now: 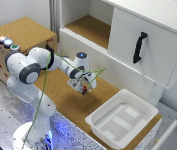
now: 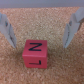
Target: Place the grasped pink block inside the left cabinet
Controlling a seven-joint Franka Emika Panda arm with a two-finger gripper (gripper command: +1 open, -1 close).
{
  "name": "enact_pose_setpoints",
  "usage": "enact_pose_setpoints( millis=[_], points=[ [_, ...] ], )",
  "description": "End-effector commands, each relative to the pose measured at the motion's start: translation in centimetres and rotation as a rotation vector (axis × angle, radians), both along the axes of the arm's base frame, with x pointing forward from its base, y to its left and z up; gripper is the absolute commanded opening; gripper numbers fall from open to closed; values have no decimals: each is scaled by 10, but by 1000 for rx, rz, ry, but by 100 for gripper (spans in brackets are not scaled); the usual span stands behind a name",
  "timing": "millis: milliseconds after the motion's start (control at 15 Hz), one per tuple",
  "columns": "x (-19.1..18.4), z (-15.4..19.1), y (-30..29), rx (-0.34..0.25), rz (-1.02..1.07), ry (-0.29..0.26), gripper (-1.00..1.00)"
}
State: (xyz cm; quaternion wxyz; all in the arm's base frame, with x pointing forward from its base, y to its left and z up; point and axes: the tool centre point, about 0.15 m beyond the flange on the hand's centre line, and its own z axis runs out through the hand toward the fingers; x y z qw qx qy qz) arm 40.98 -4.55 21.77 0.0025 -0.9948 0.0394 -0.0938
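The claw (image 2: 42, 31) is released; its two fingers (image 2: 8, 31) stand wide apart and touch nothing. The pink block (image 2: 35, 54) lies on the cork tabletop (image 2: 45, 15) between the fingers, with black letters on its faces. From the block, the left cabinet (image 1: 90, 29) is well apart, behind a white ledge, and the white tub (image 1: 122, 119) stands near.

The scene is viewed from above, obliquely, in the exterior view. The cork tabletop (image 1: 63, 95) is viewed close, facing down, in the wrist view; it is shared by both.
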Motion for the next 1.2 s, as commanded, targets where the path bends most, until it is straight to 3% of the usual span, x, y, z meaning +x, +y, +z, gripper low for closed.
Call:
enact_pose_setpoints(
  millis=[0, 600, 1133],
  points=[
    [14, -8, 8, -2, -16, 126, -100],
    [-32, -8, 10, 7, -56, 166, -100],
    [-21, 31, 38, -36, 40, 155, -100]
  ],
)
